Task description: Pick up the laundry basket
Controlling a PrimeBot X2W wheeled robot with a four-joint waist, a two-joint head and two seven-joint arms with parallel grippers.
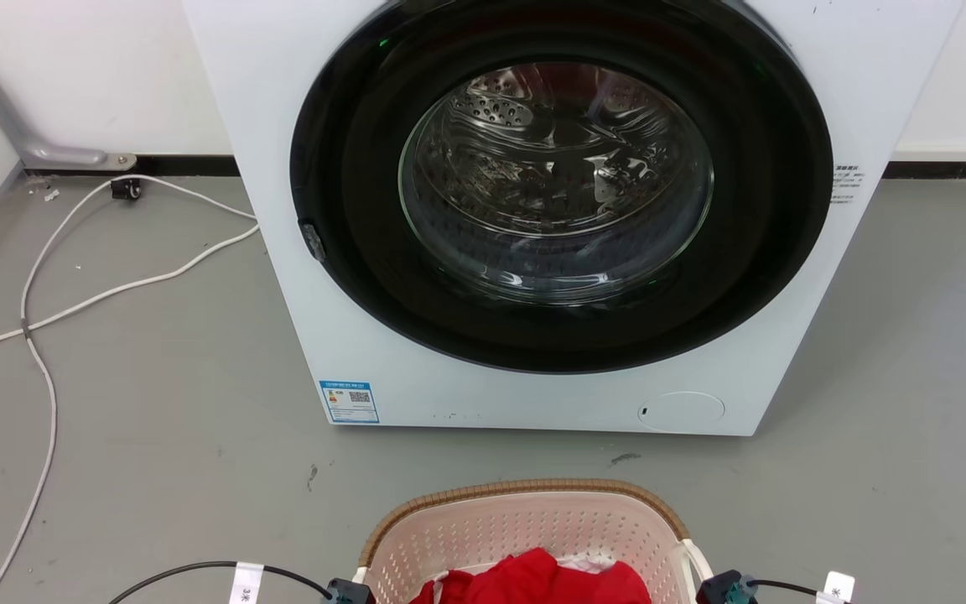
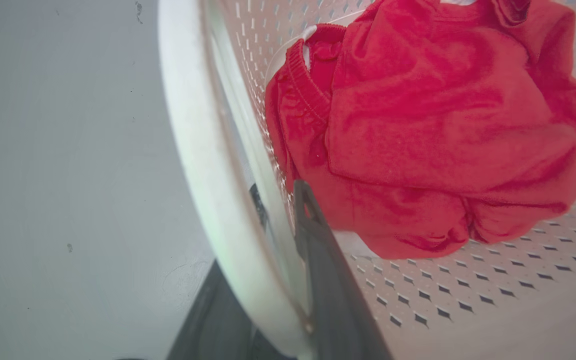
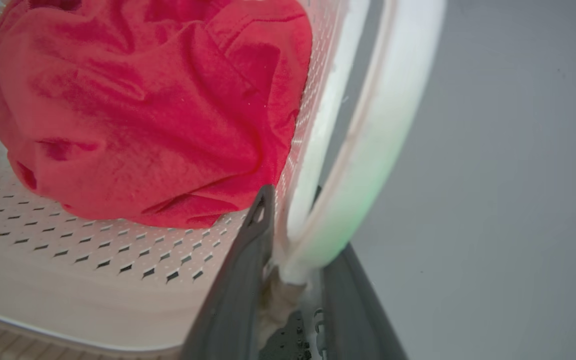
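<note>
Grey floor (image 1: 156,436) carries one washer (image 1: 282,126) far and one basket (image 1: 525,520) near, holding one red garment (image 1: 542,579). Of two grippers, the left gripper (image 2: 278,200) and right gripper (image 3: 292,210) each clench a basket side, one finger inside, one outside. Head view adds the washer; wrist views reveal the grasps.

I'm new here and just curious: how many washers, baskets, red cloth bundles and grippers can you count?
washer: 1
laundry basket: 1
red cloth bundle: 1
Grippers: 2, left gripper and right gripper
Total: 5
</note>
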